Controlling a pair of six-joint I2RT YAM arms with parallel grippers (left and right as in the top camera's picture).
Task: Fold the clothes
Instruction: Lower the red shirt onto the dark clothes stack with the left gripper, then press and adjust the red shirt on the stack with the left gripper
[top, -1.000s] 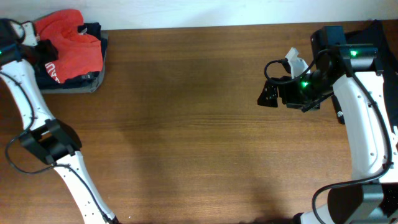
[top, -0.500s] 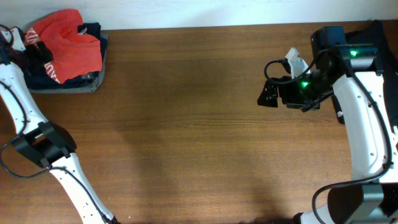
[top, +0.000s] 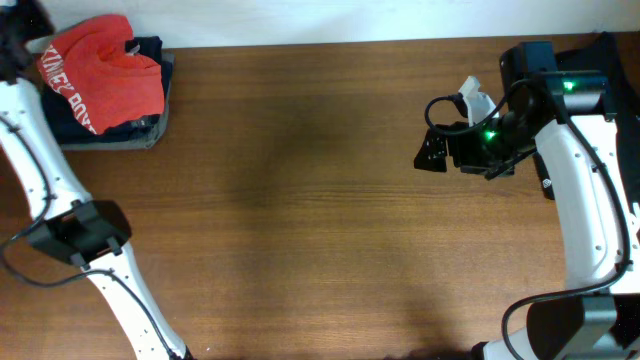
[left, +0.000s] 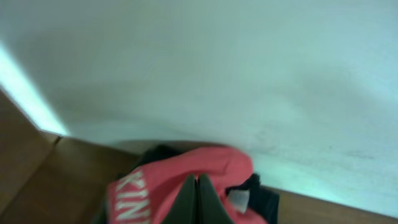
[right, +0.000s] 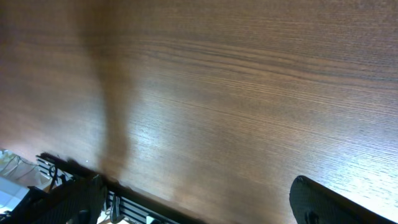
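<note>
The red-orange T-shirt (top: 105, 75) lies crumpled on a stack of folded clothes at the table's far left corner, white lettering showing along its left edge. My left gripper (top: 30, 50) is high above the shirt, its jaws pressed together. In the left wrist view the shut gripper (left: 196, 182) is in the air above the red T-shirt (left: 217, 165), holding none of its cloth, with white letters to the left. My right gripper (top: 432, 150) hovers open over bare wood at the right, far from the shirt. In the right wrist view only table shows inside the right gripper (right: 199, 205).
Under the shirt is a stack of dark navy folded garments (top: 70, 125) with a grey one (top: 135, 138) at the bottom. A pale wall (left: 217, 62) runs behind the table's far edge. The brown wooden table (top: 300, 200) stretches between the arms.
My left gripper went from open on the shirt to shut and rose well up off the shirt. The shirt's left edge shifted left, uncovering its lettering. The right arm held still.
</note>
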